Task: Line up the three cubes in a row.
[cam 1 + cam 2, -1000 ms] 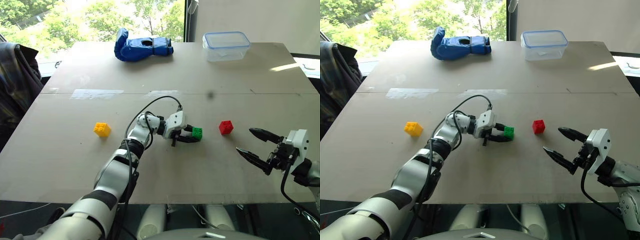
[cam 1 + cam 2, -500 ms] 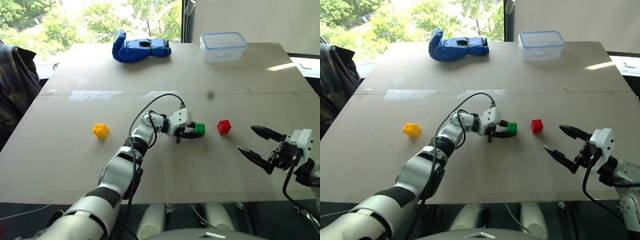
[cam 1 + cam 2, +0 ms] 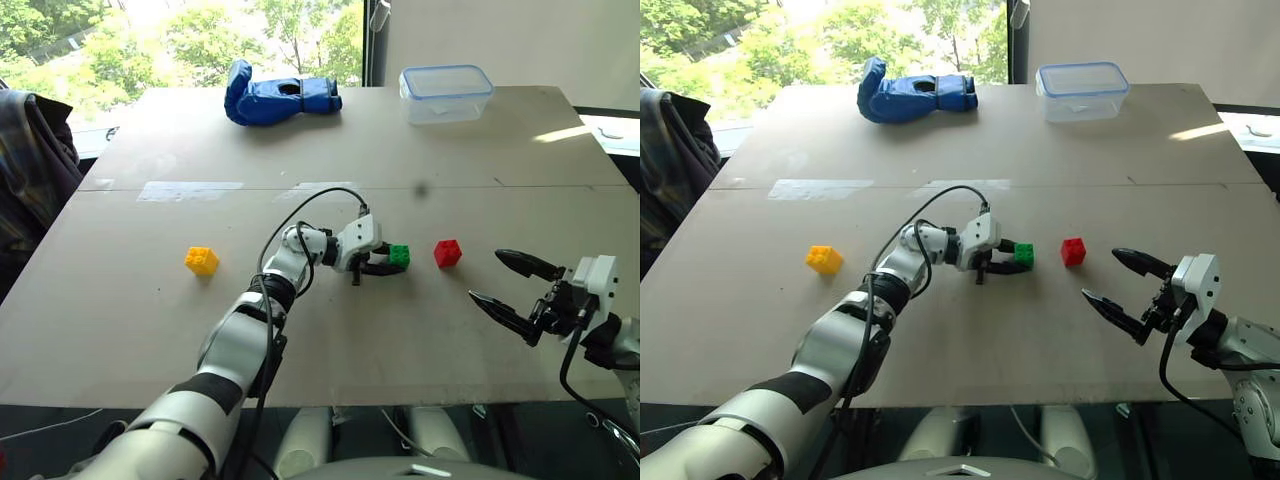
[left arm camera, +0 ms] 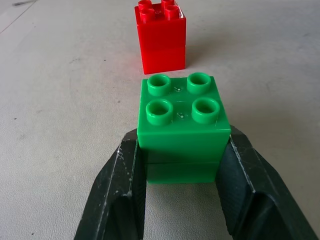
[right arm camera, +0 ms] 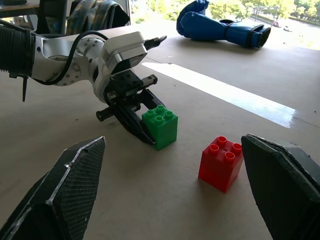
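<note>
The left gripper [image 3: 391, 262] has its jaws clamped on the green cube [image 4: 182, 126], which sits on the worktop [image 3: 330, 140] just beside the red cube [image 3: 447, 253]. The yellow cube [image 3: 202, 261] lies well apart from the red one, beyond the green. The right gripper [image 3: 508, 288] hovers near the red cube, jaws wide, holding nothing.

green cube [image 3: 399, 256], red cube [image 3: 447, 253], yellow cube [image 3: 201, 261], blue glove [image 3: 277, 94].

Three cubes [image 3: 399, 256], one glove [image 3: 278, 92], one container [image 3: 446, 92]
</note>
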You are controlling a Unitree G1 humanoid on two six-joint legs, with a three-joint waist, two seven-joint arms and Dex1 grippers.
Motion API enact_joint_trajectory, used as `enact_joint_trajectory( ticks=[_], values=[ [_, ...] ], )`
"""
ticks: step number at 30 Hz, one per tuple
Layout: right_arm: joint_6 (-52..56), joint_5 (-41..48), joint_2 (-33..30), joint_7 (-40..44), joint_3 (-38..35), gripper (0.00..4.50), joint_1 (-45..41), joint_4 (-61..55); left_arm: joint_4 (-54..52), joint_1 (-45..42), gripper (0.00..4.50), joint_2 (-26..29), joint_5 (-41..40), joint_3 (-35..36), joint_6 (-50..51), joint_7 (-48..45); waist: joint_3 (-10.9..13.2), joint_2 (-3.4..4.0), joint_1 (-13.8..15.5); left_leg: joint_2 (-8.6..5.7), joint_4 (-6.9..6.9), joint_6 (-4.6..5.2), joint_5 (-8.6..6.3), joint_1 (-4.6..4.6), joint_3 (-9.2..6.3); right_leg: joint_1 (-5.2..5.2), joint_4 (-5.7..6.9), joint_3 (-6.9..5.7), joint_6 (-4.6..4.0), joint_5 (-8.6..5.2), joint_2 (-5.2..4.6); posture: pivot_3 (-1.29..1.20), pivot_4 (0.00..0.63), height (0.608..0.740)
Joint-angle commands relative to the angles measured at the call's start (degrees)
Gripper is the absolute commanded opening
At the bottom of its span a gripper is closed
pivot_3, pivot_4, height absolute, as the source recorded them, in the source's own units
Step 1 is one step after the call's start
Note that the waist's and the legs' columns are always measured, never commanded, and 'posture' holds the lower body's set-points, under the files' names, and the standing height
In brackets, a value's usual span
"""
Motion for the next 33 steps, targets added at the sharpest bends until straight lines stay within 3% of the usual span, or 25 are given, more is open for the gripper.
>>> enact_joint_trajectory(
  ticks=[1, 2, 3, 8, 15, 19, 23, 25, 28, 33],
  values=[
    [-0.58, 0.59, -0.03, -0.25, -0.26, 4.50, -0.64, -2.21, 1.97, -0.56, 1.27, 0.79, 1.80, 0.09, 0.78, 0.71, 0.00, 0.00, -0.03, 0.00, 0.00, 0.00, 0.00, 0.01, 0.00, 0.01, 0.00, 0.00, 0.00, 0.00, 0.00, 0.00, 0.150, 0.740],
    [-0.64, 0.58, -0.01, -0.29, -0.20, 4.50, -0.59, -2.24, 2.16, -0.61, 1.27, 0.84, 1.86, 0.17, 0.73, 0.67, 0.00, 0.00, -0.03, 0.00, 0.00, 0.00, 0.00, 0.01, 0.00, 0.01, 0.00, 0.00, 0.00, 0.00, 0.00, 0.00, 0.150, 0.740],
    [-0.72, 0.58, 0.02, -0.33, -0.17, 4.50, -0.53, -2.27, 2.30, -0.63, 2.28, 0.87, 1.94, 0.24, 0.47, 0.75, 0.00, 0.00, -0.05, 0.00, 0.00, 0.00, 0.00, 0.02, 0.00, 0.02, 0.00, 0.00, 0.00, 0.00, 0.01, 0.00, 0.150, 0.740],
    [-0.93, 0.65, 0.13, -0.37, -0.22, 4.50, -0.20, -2.42, 2.81, -0.50, 4.43, 1.10, 3.91, -0.06, -2.07, 3.16, 0.00, 0.00, 0.00, 0.00, 0.00, 0.00, 0.00, 0.01, -0.02, 0.02, -0.01, -0.01, 0.00, 0.00, 0.01, 0.00, 0.150, 0.740],
    [-1.13, 0.71, 0.21, -0.06, -0.35, 4.50, -0.11, -2.25, 2.08, -0.09, 4.48, 1.99, 3.38, 0.76, -2.90, 2.85, 0.00, 0.00, -0.01, 0.00, 0.00, 0.00, 0.00, 0.02, -0.02, 0.03, -0.01, 0.00, 0.00, 0.00, 0.00, 0.00, 0.150, 0.740],
    [-1.09, 0.81, 0.19, 0.28, -0.18, 4.50, -0.22, -2.27, -1.85, 1.20, 4.48, 3.69, 0.00, 2.41, -2.75, -3.40, 0.00, 0.00, -0.31, 0.02, -0.02, 0.00, 0.00, 0.03, -0.01, 0.02, -0.01, 0.00, 0.00, 0.00, 0.03, 0.00, 0.150, 0.740],
    [-1.22, 0.15, -0.48, 1.46, 0.50, 4.50, -0.43, -2.09, -15.13, 4.77, 4.48, 9.62, -6.01, 2.97, 5.99, -17.21, 0.03, 0.03, -0.43, 0.04, -0.03, 0.00, 0.00, -0.01, -0.01, -0.01, -0.02, 0.01, -0.01, -0.01, 0.03, 0.00, 0.150, 0.740],
    [-1.21, 0.14, -0.63, 1.90, 0.74, 4.50, -0.67, -2.04, -23.10, 6.67, 4.48, 12.68, -8.42, 4.10, 11.25, -17.98, 0.05, 0.04, -0.33, 0.06, -0.03, 0.00, 0.00, -0.06, -0.03, -0.05, -0.01, 0.01, -0.02, -0.01, 0.04, 0.00, 0.150, 0.740],
    [-0.95, 0.83, -0.40, 2.74, 1.53, 4.50, -1.66, -2.20, -36.12, 10.82, 4.48, 15.85, -12.48, 8.08, 19.64, -12.17, 0.06, 0.04, -0.07, 0.23, -0.02, 0.00, 0.00, -0.07, -0.05, -0.05, -0.04, 0.00, -0.02, -0.01, 0.02, 0.00, 0.150, 0.740],
    [-0.99, 0.99, 0.97, 3.99, 5.47, 4.50, -5.43, -1.61, -69.16, 25.40, 4.48, 16.01, -26.00, 20.45, 46.46, 9.77, 0.07, 0.07, -0.31, 0.37, -0.05, -0.02, -0.01, -0.07, -0.04, -0.08, -0.08, 0.05, -0.02, -0.01, -0.05, 0.00, 0.150, 0.740]
  ],
)
